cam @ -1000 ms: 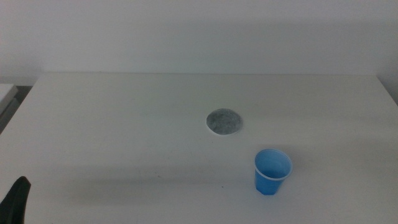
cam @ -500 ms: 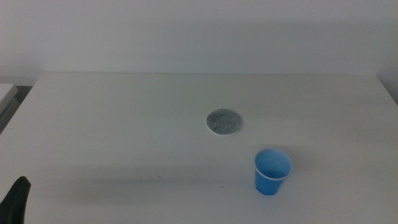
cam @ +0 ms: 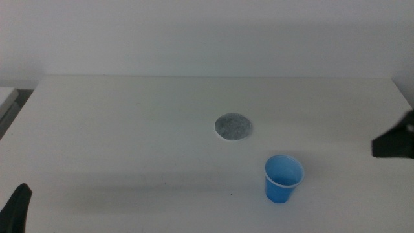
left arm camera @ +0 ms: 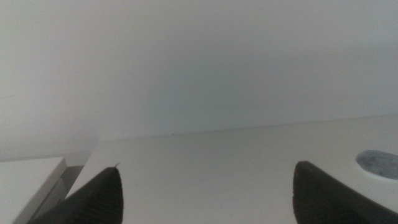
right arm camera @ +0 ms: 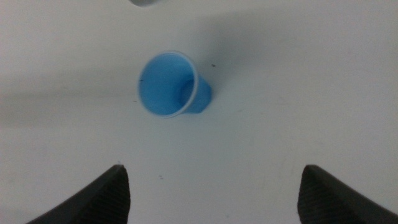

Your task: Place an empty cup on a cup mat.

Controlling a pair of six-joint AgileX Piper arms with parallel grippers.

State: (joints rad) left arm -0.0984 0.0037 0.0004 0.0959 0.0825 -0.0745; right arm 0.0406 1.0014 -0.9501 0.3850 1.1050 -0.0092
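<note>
While the cup (cam: pixel 283 178) is standing upright on the white table (cam: pixel 129 129), toward the near edge and right of the middle, the right arm is reaching in over the table's right edge, showing in the middle view only as a dark blurred shape, the right gripper (cam: pixel 393 143), farther from the near edge than the cup and well apart from it. Its wrist camera is looking down on the cup (right arm camera: pixel 169 85), whose blue inside is showing with nothing in it. The left gripper (cam: pixel 17 207) is waiting at the near left corner, only a dark tip of it showing in the middle view.

The cup mat (cam: pixel 233 127) is lying flat near the middle of the table, farther from the near edge than the cup and a little toward the left edge; the two are near each other but apart, with bare tabletop between them. Nothing is lying between the right gripper and the cup. A sliver of the mat (right arm camera: pixel 148 2) is peeking into the right wrist view beyond the cup, and its edge (left arm camera: pixel 379 163) is also showing in the left wrist view.

The right gripper (right arm camera: pixel 211 193) is holding its jaws spread wide, gripping nothing and touching nothing, the cup lying ahead of the gap. The left gripper (left arm camera: pixel 205 193) is likewise gaping wide and holding nothing.
</note>
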